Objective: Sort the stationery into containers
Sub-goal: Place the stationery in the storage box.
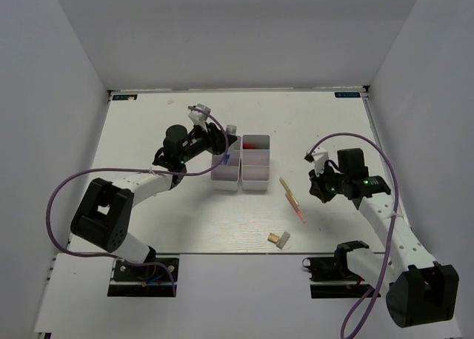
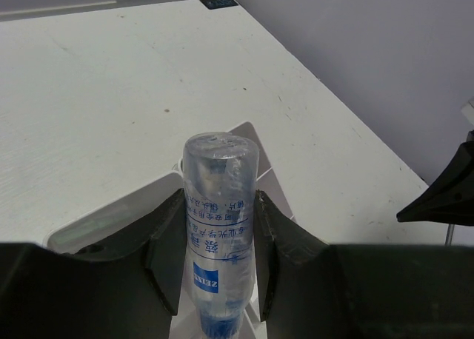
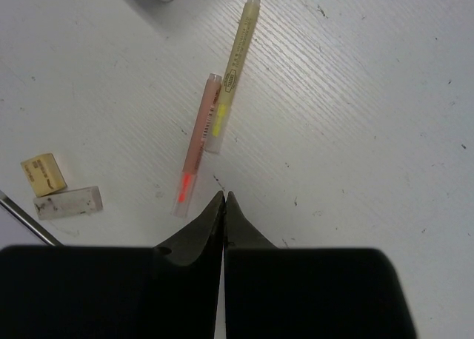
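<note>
- Stationery is only partly sorted. The clear bluish tube (image 2: 220, 169) hangs in the left gripper (image 2: 219, 220) over the left tray (image 1: 226, 173), which sits mid-desk (image 1: 148, 124) toward the far edge. A red piece (image 1: 255, 141) lies in the far compartment of the right tray (image 1: 255, 178).
- First risk: the tube is round and slick, and it is pinched across its body with its domed end sticking out past the fingertips. A slack grip or a jolt could let it pivot or slide free before it is over a compartment.
- Second risk: the tube looks long against a square compartment. Let go flat, it might bridge a divider or tip over the rim onto the desk.
- Third risk: the pink pen (image 3: 196, 143) and yellow pen (image 3: 235, 65) lie right of the trays, toward the right edge. They overlap side by side and seem to touch, so grabbing one could drag or roll the other.
- The tan block (image 3: 43, 174) and white block (image 3: 70, 202), close together toward the near edge, pose the same problem.
- Left jaws: parted just to the tube's width, with both fingers pressed against its sides.
- Right gripper (image 3: 224, 202): the jaws are fully together and hold nothing. The tips are over bare desk just short of the pink pen's red-marked end, and they do not touch the surface. They would have to spread before any pick.
</note>
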